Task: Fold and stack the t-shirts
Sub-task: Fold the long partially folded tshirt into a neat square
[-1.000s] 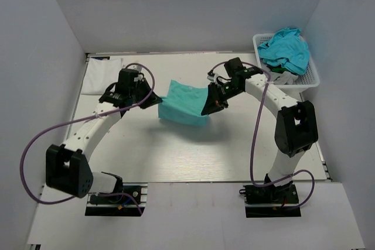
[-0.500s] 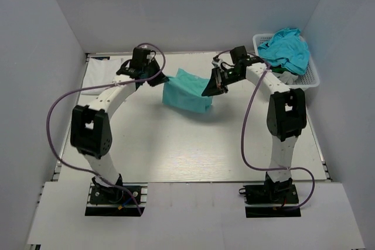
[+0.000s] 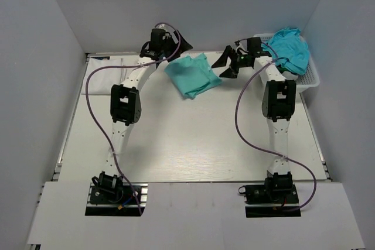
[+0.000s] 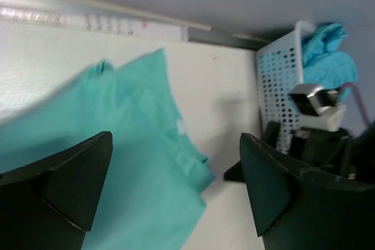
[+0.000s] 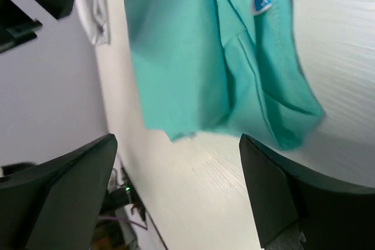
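A mint-green t-shirt (image 3: 192,74) lies loosely crumpled on the far middle of the table, held by neither gripper. My left gripper (image 3: 169,48) hovers open just beyond the shirt's left edge, and the green cloth (image 4: 129,162) shows below its spread fingers (image 4: 64,185). My right gripper (image 3: 225,67) stands open just right of the shirt, with the cloth (image 5: 199,57) ahead of its empty jaws. A white t-shirt (image 3: 102,77) lies flat at the far left. A turquoise t-shirt (image 3: 287,48) is heaped in the basket.
The white lattice basket (image 3: 309,77) sits against the far right wall, close behind the right arm; it also shows in the left wrist view as the basket (image 4: 275,86). Grey walls close off the back and both sides. Purple cables loop from both arms.
Both grippers were shut on the green t-shirt, holding it up between them. They carried it toward the back wall, opened and let go; it now lies on the table.
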Robot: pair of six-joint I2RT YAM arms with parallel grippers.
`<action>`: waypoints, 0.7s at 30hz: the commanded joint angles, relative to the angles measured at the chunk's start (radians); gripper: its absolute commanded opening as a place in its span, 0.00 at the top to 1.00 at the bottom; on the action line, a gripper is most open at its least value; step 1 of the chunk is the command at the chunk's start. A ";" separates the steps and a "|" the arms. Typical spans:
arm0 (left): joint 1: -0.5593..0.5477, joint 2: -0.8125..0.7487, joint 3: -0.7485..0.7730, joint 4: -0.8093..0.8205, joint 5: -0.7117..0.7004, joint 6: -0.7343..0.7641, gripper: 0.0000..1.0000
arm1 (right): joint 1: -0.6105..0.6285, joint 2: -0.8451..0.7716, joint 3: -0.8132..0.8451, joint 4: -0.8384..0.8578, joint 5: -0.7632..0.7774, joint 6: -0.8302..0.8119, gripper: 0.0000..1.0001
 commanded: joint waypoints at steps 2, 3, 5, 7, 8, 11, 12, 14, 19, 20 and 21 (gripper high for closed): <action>0.005 -0.170 -0.229 0.026 0.033 0.006 0.00 | 0.021 -0.233 -0.075 0.027 0.198 -0.058 0.09; 0.005 -0.235 -0.337 0.085 0.018 0.006 0.00 | 0.027 -0.264 -0.120 0.030 0.237 -0.063 0.09; 0.005 -0.367 -0.525 0.172 -0.036 0.032 0.00 | 0.035 -0.348 -0.230 0.029 0.370 -0.104 0.09; -0.015 -0.386 -0.535 0.147 -0.083 0.069 0.00 | 0.055 -0.366 -0.250 0.002 0.404 -0.134 0.09; -0.015 -0.372 -0.521 0.119 -0.084 0.104 0.00 | 0.093 -0.366 -0.241 -0.029 0.426 -0.171 0.09; -0.015 -0.308 -0.451 0.105 -0.033 0.115 0.00 | 0.135 -0.354 -0.229 -0.059 0.468 -0.176 0.09; -0.015 -0.264 -0.431 0.096 -0.021 0.115 0.00 | 0.142 -0.349 -0.238 -0.052 0.464 -0.170 0.09; -0.015 -0.230 -0.374 0.085 -0.021 0.130 0.00 | 0.147 -0.349 -0.253 -0.049 0.466 -0.162 0.09; -0.026 -0.184 -0.398 0.183 -0.010 0.172 0.00 | 0.156 -0.378 -0.327 -0.002 0.470 -0.168 0.09; -0.026 -0.144 -0.383 0.183 -0.010 0.184 0.00 | 0.156 -0.380 -0.344 0.001 0.470 -0.167 0.09; -0.026 -0.119 -0.366 0.146 -0.019 0.184 0.00 | 0.161 -0.395 -0.364 0.001 0.475 -0.173 0.09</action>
